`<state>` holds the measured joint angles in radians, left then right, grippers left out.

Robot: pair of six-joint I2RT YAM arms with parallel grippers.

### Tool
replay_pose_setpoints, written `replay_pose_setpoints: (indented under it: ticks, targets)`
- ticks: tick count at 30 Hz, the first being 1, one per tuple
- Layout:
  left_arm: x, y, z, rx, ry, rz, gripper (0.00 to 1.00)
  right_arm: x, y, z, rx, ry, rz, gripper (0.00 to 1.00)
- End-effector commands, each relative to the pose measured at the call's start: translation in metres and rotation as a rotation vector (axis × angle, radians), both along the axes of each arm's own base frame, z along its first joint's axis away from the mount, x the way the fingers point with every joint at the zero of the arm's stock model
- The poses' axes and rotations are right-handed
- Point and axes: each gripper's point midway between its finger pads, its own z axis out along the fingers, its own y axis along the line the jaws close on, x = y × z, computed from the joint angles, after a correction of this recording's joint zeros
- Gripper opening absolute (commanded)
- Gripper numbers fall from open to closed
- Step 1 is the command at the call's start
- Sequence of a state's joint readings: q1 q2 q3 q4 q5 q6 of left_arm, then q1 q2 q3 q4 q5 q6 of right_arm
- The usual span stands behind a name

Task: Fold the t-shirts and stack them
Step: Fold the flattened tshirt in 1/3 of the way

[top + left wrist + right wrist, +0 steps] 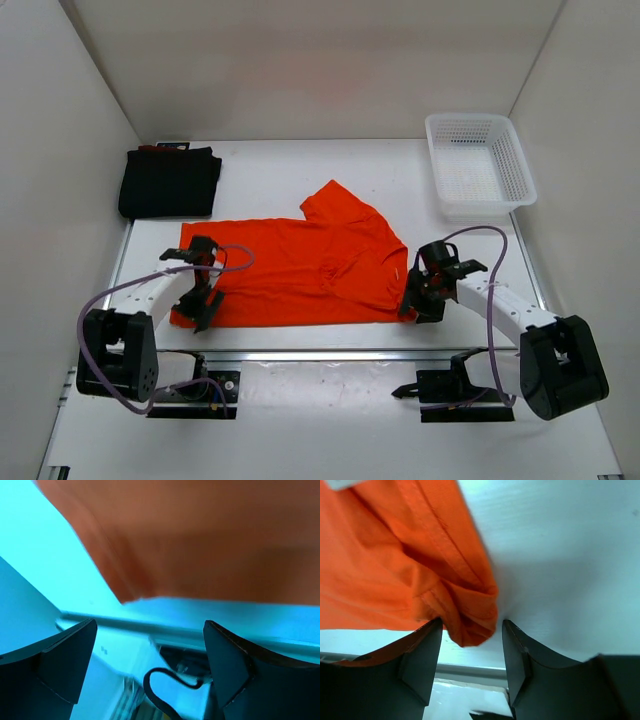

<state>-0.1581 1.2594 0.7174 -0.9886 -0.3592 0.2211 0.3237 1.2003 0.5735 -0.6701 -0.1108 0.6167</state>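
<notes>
**Orange shirt spread flat, both grippers at its near corners**

From the top camera we see the bright orange cloth t-shirt [300, 270] lying spread across the middle of the white table [270, 165], its long edge running along the near edge. A folded black cloth t-shirt [170, 183] sits in the far left corner. A white plastic mesh basket [480, 165] stands in the far right corner. The left gripper [205, 308] is over the orange shirt's near left corner, and the right gripper [412, 308] is at its near right corner.

In the left wrist view, the left gripper [150, 625] has its jaws spread wide with nothing between them. The blurred orange shirt [200, 540] lies just beyond the tips.

In the right wrist view, the right gripper [472, 622] has its jaws partly apart. A bunched corner of the orange shirt [395, 570] lies loose between them, unclamped.
</notes>
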Motion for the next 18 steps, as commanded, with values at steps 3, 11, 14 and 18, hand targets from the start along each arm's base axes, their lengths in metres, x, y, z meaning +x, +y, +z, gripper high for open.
replay_pose_setpoints:
  ticks: [3,11,14,18]
  targets:
    - [-0.033,0.037,-0.008,0.133,0.086,0.006,0.99,0.018,0.007,-0.007,0.076,-0.083,-0.051,0.44]
    - [-0.032,0.054,-0.027,0.198,0.084,0.022,0.95,0.008,-0.004,-0.006,0.119,-0.105,-0.115,0.00]
    - [-0.035,0.051,-0.033,0.184,0.088,0.005,0.77,0.005,-0.015,-0.002,0.100,-0.117,-0.158,0.00]
    - [-0.034,0.052,-0.032,0.196,0.082,-0.075,0.20,0.007,-0.012,0.005,0.120,-0.132,-0.174,0.00]
